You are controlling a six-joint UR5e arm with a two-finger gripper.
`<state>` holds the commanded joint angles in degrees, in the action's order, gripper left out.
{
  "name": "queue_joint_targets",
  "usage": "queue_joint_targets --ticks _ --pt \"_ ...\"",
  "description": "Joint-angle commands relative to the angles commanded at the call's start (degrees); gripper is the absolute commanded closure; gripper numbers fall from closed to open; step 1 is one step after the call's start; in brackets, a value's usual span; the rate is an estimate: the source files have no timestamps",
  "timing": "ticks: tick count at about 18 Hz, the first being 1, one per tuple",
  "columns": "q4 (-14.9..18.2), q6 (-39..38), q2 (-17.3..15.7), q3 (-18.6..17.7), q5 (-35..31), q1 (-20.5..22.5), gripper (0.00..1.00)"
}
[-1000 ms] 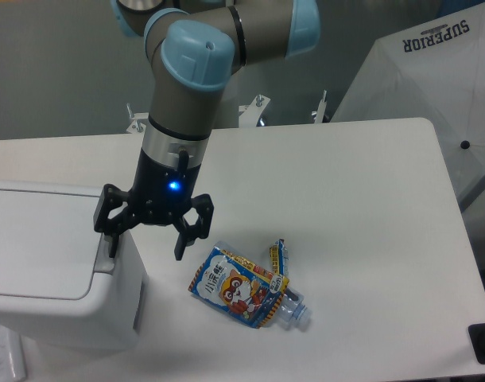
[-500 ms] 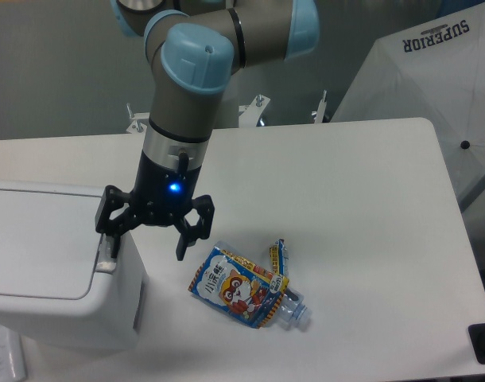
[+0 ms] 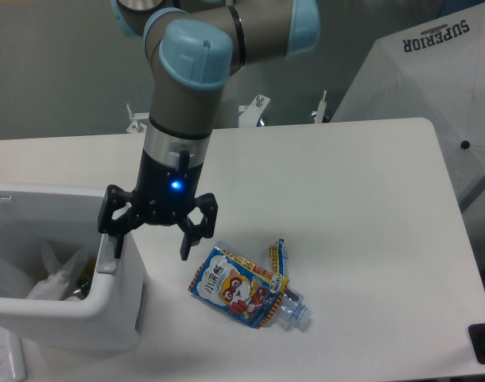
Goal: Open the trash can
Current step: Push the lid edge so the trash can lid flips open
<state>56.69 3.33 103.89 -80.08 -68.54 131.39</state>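
Note:
The trash can (image 3: 64,318) is a large white boxy bin at the table's left front. Its top stands open, and crumpled white waste (image 3: 56,278) shows inside. No lid lies over the opening. My gripper (image 3: 151,253) hangs open at the bin's right rim and holds nothing. Its left finger (image 3: 118,245) rests at the rim where the push bar (image 3: 107,267) sits. The right finger (image 3: 186,247) hangs over the table between the bin and a colourful snack packet.
A colourful snack packet with a clear plastic bottle (image 3: 242,288) under it lies on the white table (image 3: 346,207) just right of the gripper. A white fabric thing (image 3: 433,72) printed SUPERIOR stands at the back right. A small black object (image 3: 483,344) sits at the table's front right corner.
The flat white lid that covered the bin in both earlier frames is gone from its top, and the inside shows. The gripper sank slightly at the rim.

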Motion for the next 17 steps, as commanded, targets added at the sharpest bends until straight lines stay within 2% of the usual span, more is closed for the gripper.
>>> queue_joint_targets --ticks 4,9,13,16,17 --pt "-0.44 6.41 -1.32 0.80 -14.40 3.16 0.00" --pt "-1.05 9.86 -0.79 0.27 -25.39 6.67 0.00" --pt "-0.62 11.42 -0.70 -0.08 -27.35 9.84 0.00" --pt "-0.09 22.74 -0.70 -0.95 -27.52 11.42 0.00" --pt "-0.09 24.26 -0.70 -0.96 -27.52 11.78 0.00"
